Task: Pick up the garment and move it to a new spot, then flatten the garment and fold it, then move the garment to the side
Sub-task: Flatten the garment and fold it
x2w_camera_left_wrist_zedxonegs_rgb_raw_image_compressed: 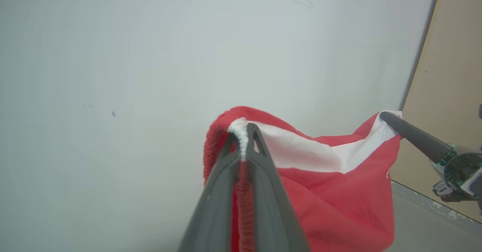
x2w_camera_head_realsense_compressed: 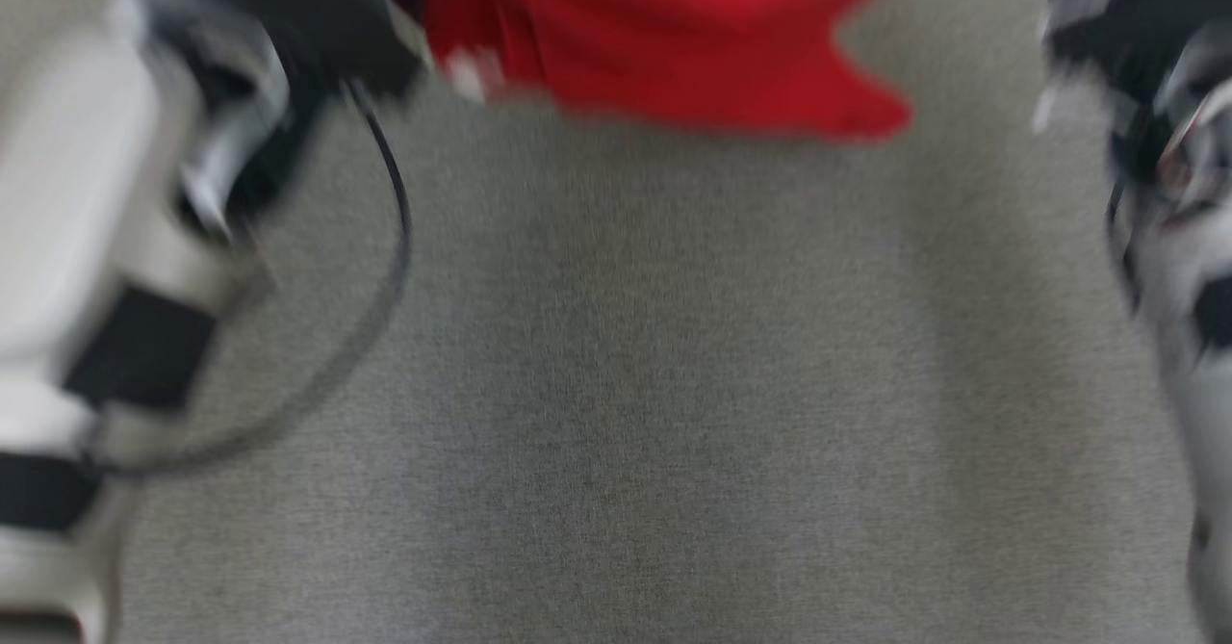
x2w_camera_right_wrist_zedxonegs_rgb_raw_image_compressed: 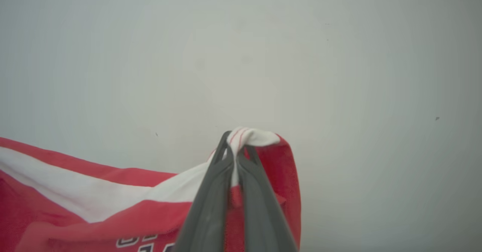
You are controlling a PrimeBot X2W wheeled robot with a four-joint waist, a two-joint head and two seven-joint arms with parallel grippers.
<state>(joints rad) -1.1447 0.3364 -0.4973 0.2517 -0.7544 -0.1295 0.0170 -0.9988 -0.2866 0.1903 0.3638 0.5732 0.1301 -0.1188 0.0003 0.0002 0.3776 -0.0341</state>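
The garment (x2w_camera_head_realsense_compressed: 674, 38) is red with a white band and dark lettering, and it hangs along the top edge of the blurred head view. In the left wrist view my left gripper (x2w_camera_left_wrist_zedxonegs_rgb_raw_image_compressed: 243, 131) is shut on a white-edged corner of the garment (x2w_camera_left_wrist_zedxonegs_rgb_raw_image_compressed: 339, 191), which sags away to the right. The right arm's finger (x2w_camera_left_wrist_zedxonegs_rgb_raw_image_compressed: 414, 135) holds the far corner there. In the right wrist view my right gripper (x2w_camera_right_wrist_zedxonegs_rgb_raw_image_compressed: 235, 141) is shut on a white and red corner of the garment (x2w_camera_right_wrist_zedxonegs_rgb_raw_image_compressed: 94, 199), which stretches off to the left.
The grey cloth-covered table top spreads below the garment in the head view. My pale forearms (x2w_camera_head_realsense_compressed: 77, 240) flank it, with a black cable (x2w_camera_head_realsense_compressed: 395, 240) looping off the left one. A pale wall (x2w_camera_left_wrist_zedxonegs_rgb_raw_image_compressed: 150, 56) stands behind the garment, with a tan panel (x2w_camera_left_wrist_zedxonegs_rgb_raw_image_compressed: 452, 93) at the right.
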